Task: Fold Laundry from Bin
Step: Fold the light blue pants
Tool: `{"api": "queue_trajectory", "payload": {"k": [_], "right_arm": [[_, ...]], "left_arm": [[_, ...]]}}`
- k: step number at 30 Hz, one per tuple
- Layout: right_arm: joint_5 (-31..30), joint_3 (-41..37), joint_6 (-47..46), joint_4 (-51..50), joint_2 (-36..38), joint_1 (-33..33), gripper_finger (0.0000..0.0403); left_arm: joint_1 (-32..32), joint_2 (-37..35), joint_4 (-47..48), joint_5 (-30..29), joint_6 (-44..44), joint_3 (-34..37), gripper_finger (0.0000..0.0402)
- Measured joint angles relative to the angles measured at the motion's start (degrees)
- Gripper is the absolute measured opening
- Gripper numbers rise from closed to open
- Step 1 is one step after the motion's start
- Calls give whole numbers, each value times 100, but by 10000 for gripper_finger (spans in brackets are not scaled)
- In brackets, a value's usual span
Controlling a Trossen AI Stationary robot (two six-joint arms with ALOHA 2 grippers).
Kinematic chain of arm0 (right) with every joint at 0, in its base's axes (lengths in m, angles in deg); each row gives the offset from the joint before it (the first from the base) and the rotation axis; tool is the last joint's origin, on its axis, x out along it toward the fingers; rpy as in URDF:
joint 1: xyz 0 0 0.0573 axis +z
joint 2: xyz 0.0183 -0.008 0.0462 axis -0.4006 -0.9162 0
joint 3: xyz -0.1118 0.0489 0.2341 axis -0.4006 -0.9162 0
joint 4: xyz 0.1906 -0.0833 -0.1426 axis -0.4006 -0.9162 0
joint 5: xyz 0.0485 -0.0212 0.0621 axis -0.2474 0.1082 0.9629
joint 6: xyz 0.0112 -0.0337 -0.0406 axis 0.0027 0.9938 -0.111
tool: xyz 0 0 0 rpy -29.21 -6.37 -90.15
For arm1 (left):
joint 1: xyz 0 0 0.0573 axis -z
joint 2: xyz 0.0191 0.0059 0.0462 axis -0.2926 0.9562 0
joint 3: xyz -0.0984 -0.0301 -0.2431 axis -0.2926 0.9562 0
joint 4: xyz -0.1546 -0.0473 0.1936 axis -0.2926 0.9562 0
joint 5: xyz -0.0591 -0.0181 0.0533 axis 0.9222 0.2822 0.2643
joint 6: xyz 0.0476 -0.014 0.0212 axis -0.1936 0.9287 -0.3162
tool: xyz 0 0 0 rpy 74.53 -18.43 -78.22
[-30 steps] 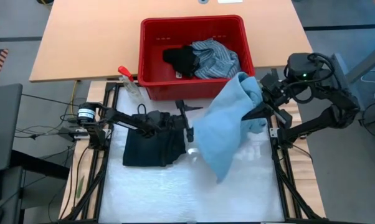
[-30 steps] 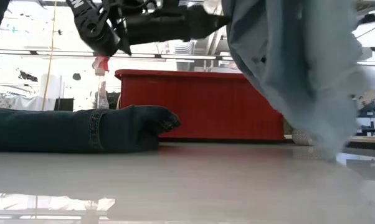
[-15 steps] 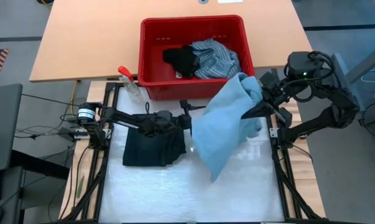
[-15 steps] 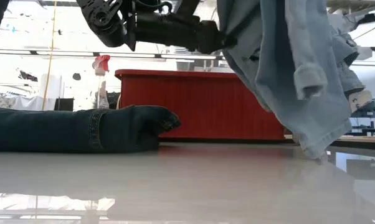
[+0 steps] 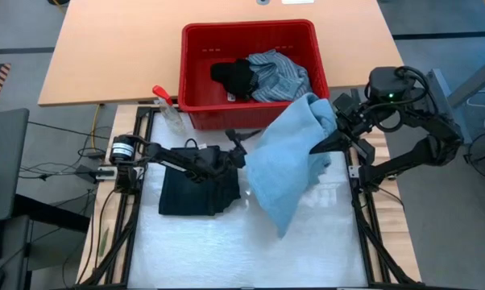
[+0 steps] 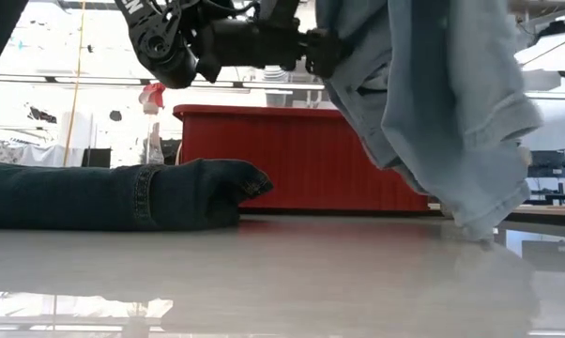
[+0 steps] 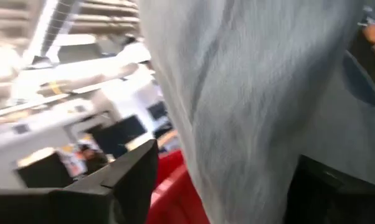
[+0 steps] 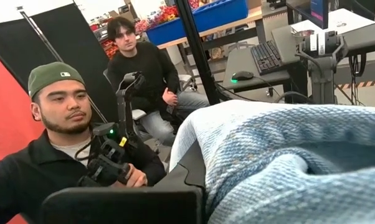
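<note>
Light blue denim jeans hang from my right gripper, which is raised at the table's right side and shut on them. My left gripper reaches level from the left to the jeans' left edge and stands open. In its wrist view the hanging cloth runs between its two fingers. A dark navy piece lies flat on the white table under the left arm. Behind stands the red bin, holding a striped shirt and a black piece. My right gripper holds the jeans by a bunched upper part, with a long black finger showing against the cloth. The jeans hang slack below it, their lower end close over the table. My left gripper has its fingers on either side of the jeans' edge; whether they touch it, I cannot tell.
A clear spray bottle with a red trigger lies by the bin's near left corner. The white work surface lies between two black frame rails. Two people sit beyond the table, in the right wrist view.
My left gripper has rolled and tipped upward while edging toward the hanging jeans, and now has their left edge between its fingers. The jeans' free lower part has swung a little below the right gripper.
</note>
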Motion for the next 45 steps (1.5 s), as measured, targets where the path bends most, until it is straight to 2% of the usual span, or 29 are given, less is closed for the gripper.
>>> {"api": "queue_trajectory", "payload": {"k": [3,9,10,12,15,19,22,28,34,38,41,45], "right_arm": [[2,0,2,10,2,0,38],[23,0,37,7,26,2,38],[28,0,46,8,33,0,38],[42,0,52,27,52,2,38],[39,0,50,30,63,2,40],[33,0,52,30,66,2,47],[31,0,172,-27,66,2,53],[-139,2,203,-194,77,-315,70],[-776,7,272,-2008,88,-1051,107],[-1055,4,318,-2880,42,-1245,138],[-1118,4,34,-3635,47,-1255,154],[-1484,4,-576,-4357,90,-1106,159]], "left_arm": [[43,-4,-493,-165,-367,0,203],[324,-8,-1027,50,-1427,3,36],[350,-8,-1074,75,-1515,6,19],[347,-8,-1105,158,-1460,1,16],[265,-8,-1090,213,-1351,0,31],[201,-13,-1095,15,-1192,-4,35],[227,-60,-1087,-519,-2035,-4,11],[510,-416,-959,-1575,-3958,-4,5],[717,-911,-420,-2162,-5361,-4,3],[743,-1477,148,-2367,-6034,-4,2],[750,-2104,964,-2376,-6043,-4,2],[748,-2930,2538,-2364,-5617,-79,1]]}}
